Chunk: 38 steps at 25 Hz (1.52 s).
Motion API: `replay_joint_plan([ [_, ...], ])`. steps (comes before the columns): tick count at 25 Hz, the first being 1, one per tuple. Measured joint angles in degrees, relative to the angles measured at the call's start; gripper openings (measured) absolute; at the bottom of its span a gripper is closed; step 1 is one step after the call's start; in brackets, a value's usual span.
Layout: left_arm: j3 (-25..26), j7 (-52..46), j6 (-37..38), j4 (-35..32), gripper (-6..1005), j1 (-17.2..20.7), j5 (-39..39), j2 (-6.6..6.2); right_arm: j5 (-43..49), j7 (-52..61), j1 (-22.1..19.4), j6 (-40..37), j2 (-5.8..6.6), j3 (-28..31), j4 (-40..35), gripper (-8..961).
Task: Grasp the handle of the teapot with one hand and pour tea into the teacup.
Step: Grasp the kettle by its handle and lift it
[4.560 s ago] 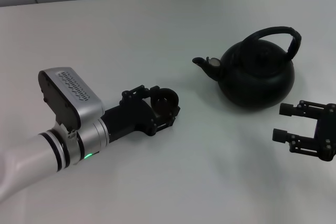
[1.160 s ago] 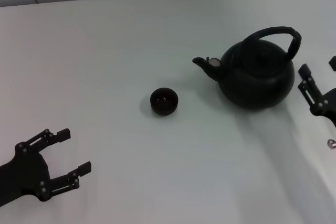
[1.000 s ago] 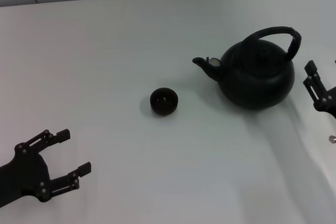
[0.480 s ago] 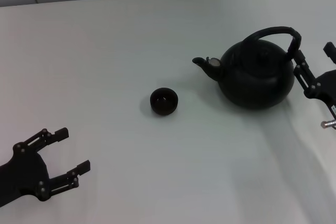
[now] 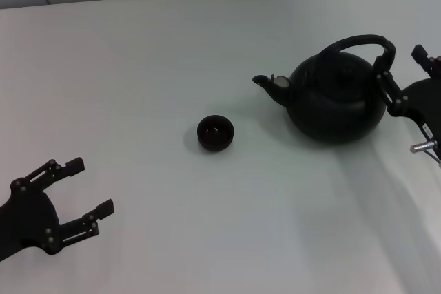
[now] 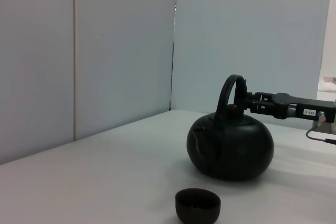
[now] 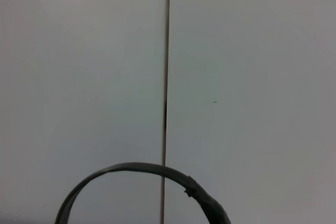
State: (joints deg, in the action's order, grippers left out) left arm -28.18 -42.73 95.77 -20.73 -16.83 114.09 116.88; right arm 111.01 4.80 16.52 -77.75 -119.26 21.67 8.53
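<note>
Left black claw (image 5: 86, 194) sits low in the bottom left of the head picture, closest to us. Its two fingers are spread wide apart and it holds nothing. It hovers there over the white table (image 5: 138, 67).

A bit farther back, near the middle of the picture, stands the small round black teacup (image 5: 216, 133). It sits alone, well apart from both claws. I cannot tell if any tea is in it.

Farther back and to the right is the big round black teapot (image 5: 337, 100), with its short spout pointing toward the cup. Its thick black arched handle (image 5: 358, 41) rises over the lid.

Right black claw (image 5: 403, 77) is at the right edge of the picture, up beside the far end of the handle. Its fingers are spread open, one on each side of where the hoop comes down, and they have not closed on anything. I cannot tell if a finger touches the handle.

So the job looks like it is already under way. The pot sits flat on the table. Gripping the handle, lifting, carrying the pot to the cup and tipping it are all left to do.
</note>
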Motion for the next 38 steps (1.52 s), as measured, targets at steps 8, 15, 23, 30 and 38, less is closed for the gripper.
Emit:
replay_joint_plan([
  [8,0.27,0.36,0.05,-0.2,864,-0.04,-0.03,-0.03,-0.06,0.03,1.39,0.45,0.0,0.17,-0.69,667],
  [15,0.26,-0.03,0.05,-0.57,863,-0.02,-0.02,0.06,-0.1,0.04,1.39,0.7,-0.07,0.5,-0.68,666],
  [23,1.19,-0.09,0.15,-0.72,864,0.05,-0.01,0.07,-0.1,0.43,1.43,1.03,-0.14,0.81,-0.32,472],
  [30,1.72,-0.12,0.22,-0.72,863,0.05,-0.01,0.12,-0.14,1.56,1.97,1.63,-0.03,1.0,-0.5,266],
  [38,1.78,-0.16,0.22,-0.72,863,0.17,-0.01,0.13,-0.16,1.67,1.76,-0.7,0.0,1.64,-0.45,78],
])
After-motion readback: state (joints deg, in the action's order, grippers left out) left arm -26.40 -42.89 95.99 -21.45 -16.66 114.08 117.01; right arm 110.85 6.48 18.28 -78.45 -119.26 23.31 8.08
